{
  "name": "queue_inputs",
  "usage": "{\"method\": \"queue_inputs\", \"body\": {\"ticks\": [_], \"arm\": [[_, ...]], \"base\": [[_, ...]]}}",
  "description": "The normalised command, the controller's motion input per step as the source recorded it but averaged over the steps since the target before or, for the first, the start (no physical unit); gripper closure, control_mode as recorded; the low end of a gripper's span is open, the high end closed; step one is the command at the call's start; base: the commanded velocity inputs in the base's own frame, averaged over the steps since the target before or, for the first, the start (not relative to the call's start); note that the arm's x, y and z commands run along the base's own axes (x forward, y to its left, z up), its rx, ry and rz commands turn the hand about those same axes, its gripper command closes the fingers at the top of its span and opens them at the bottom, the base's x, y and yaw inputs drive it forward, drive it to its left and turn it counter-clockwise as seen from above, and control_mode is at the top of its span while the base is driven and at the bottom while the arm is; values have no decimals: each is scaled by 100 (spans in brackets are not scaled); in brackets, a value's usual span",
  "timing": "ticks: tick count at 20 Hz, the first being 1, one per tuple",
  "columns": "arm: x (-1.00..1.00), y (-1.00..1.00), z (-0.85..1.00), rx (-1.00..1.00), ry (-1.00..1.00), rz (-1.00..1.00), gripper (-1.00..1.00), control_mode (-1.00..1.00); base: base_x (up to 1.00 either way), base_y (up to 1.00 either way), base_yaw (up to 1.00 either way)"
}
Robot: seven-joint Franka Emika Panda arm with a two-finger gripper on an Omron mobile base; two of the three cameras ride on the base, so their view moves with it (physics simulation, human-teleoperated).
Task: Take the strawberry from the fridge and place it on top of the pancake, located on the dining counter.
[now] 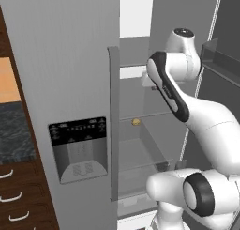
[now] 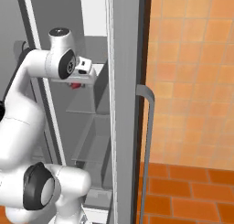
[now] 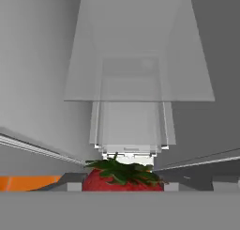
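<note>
A small yellowish lump (image 1: pixel 136 122) lies on a glass shelf (image 1: pixel 150 115) inside the open fridge (image 1: pixel 70 83).

- Yellowish lump (image 1: pixel 136 122) sits on a glass shelf (image 1: pixel 140 115).
- Dark wood drawers (image 1: pixel 18 196) with pale curved handles, lower left.
- Black marbled countertop (image 1: pixel 16 133) above them.
- Orange tile wall (image 2: pixel 192 77); darker orange tile floor (image 2: pixel 187 195) below.

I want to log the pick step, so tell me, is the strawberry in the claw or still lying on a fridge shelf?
In the claw: the strawberry sits at its tips, with glass shelves far below.
</note>
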Motion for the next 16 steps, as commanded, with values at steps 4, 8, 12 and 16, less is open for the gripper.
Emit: {"method": "queue_inputs", "body": {"ticks": [4,8,12,16], "arm": [[-100,5,-76,0,28,10,100,-100],[-100,0,-79,0,24,9,100,-100],[-100,7,-52,0,19,4,100,-100],[-100,1,-24,-2,5,1,100,-100]], "base": [[0,0,0],[0,0,0],[0,0,0],[0,0,0]]}}
